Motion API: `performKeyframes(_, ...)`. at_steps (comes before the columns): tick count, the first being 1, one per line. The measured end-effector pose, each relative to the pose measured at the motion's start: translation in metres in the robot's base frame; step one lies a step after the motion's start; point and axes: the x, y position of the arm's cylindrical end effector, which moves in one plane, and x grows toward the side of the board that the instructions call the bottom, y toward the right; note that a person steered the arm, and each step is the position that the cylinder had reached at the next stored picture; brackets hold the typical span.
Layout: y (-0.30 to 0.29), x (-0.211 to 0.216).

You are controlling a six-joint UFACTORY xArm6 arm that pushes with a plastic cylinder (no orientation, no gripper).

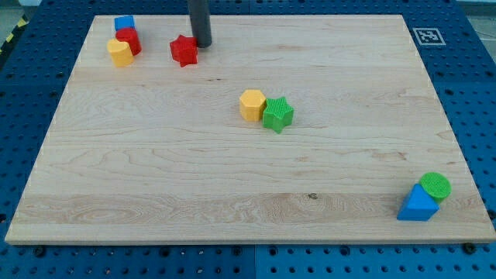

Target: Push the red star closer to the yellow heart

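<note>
As the rod stood near the board's top edge, my tip point(202, 44) rested just beside the red star point(184, 50), on the star's upper right in the view; whether the two touched could not be told. The rod carried nothing and simply bore on the table. The yellow heart point(119, 53) lay to the view's left of the star, at about the same height, so the tip sat on the far side of the star from it, which looked favourable for a leftward push. A red block point(129, 39) and a blue block point(124, 23) crowded the heart's upper side and could be jostled. A yellow block point(252, 105) touching a green star point(277, 114) sat mid-board, well apart; a green cylinder point(435, 186) and blue block point(418, 204) sat at lower right.
</note>
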Motion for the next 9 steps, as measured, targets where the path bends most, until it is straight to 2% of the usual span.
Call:
performKeyframes(1,-0.043,0.0)
performKeyframes(2,-0.056,0.0)
performKeyframes(4,0.033,-0.002)
performKeyframes(5,0.041,0.013)
performKeyframes(7,-0.002,0.023)
performKeyframes(9,0.025,0.023)
